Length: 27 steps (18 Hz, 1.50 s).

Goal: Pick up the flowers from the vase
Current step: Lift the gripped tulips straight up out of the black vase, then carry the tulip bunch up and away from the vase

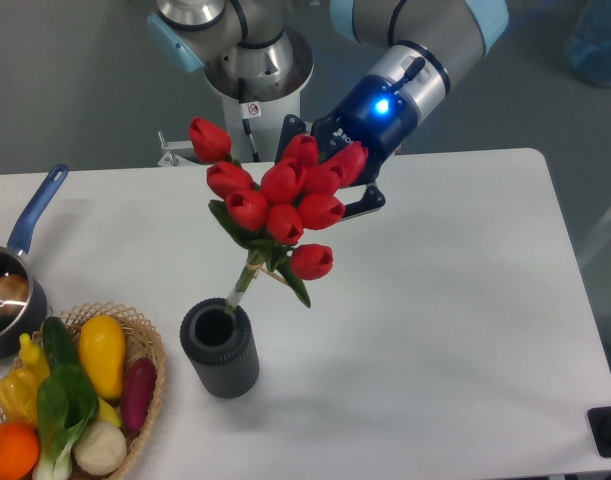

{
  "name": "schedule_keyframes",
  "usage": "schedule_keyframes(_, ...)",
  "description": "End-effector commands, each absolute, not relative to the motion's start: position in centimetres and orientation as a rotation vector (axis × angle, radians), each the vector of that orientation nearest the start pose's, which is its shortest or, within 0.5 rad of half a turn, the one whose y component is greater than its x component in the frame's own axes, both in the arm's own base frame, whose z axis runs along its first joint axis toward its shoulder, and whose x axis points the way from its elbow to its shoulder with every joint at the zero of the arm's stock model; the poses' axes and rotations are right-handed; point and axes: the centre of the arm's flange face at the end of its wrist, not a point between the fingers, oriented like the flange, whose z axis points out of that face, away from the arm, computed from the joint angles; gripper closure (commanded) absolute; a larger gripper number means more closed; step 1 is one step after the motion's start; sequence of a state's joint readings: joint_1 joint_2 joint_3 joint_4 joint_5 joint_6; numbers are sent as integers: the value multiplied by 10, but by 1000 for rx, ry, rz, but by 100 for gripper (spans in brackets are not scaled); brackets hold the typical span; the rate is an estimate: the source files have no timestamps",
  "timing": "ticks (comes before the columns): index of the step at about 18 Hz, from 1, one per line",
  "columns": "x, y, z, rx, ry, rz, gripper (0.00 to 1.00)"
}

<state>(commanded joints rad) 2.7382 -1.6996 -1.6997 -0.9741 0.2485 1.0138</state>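
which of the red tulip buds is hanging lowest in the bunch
The single bud at the bunch's lower right, just above the leaf tip. It droops below the cluster of flowers, nearest the vase.

UR5e arm: grey tubular links with pale-blue joint caps reach down from the top of the view, the wrist angled toward lower left. A blue status light glows on the dark wrist body just above the gripper (337, 190). The two black fingers (363, 203) point lower left and are closed on the flowers (285, 205), pinching the bunch behind the blooms. One finger shows to the right of the blooms; the other is largely hidden behind them.
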Motion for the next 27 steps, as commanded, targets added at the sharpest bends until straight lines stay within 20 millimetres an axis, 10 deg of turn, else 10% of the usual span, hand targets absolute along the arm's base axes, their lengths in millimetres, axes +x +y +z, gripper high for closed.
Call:
schedule_keyframes(17,-469,357,431,-1855,140,-153,70)
schedule_keyframes(27,-482,349,437,-1936,158,-75,71)
